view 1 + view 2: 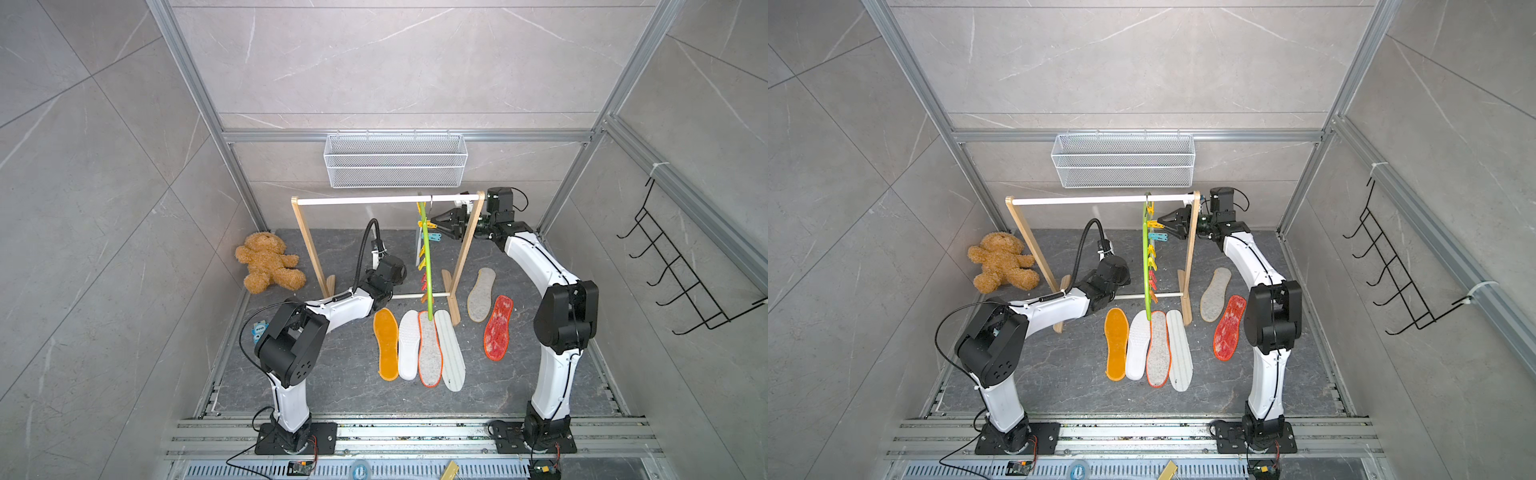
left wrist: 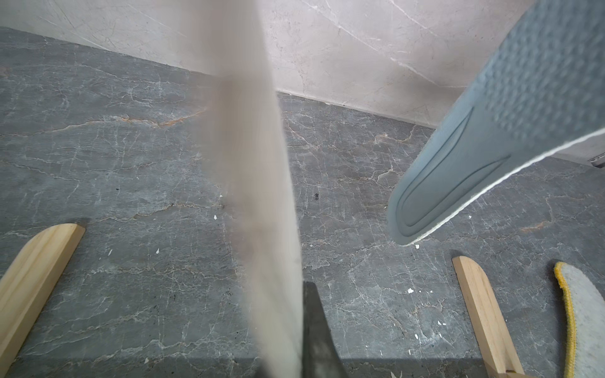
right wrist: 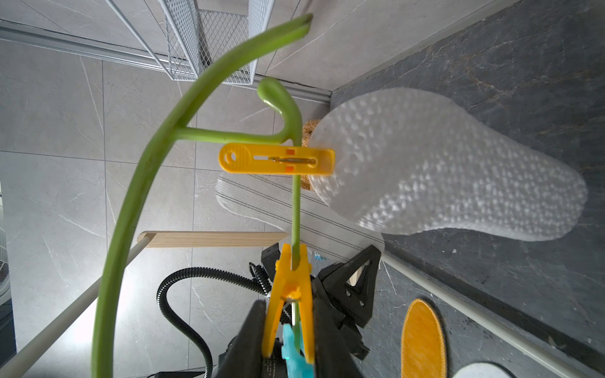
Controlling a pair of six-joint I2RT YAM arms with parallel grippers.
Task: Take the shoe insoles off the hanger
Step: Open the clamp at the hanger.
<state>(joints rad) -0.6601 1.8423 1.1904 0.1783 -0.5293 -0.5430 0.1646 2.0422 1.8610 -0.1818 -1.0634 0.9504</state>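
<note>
Right wrist view: the green hanger (image 3: pixel 131 203) hangs from the white rail (image 1: pixel 357 200) of a wooden rack (image 1: pixel 309 249), with one insole clipped on it, a dotted insole; a pale striped insole (image 3: pixel 255 199) is off the hanger. The right gripper (image 1: pixel 434 223) pinches a yellow clip (image 3: pixel 288 294) on the hanger. The left gripper (image 2: pixel 294 327) is clamped on the striped insole's lower end. Six more insoles (image 1: pixel 429 353) lie on the floor (image 1: pixel 332 374) by the rack.
</note>
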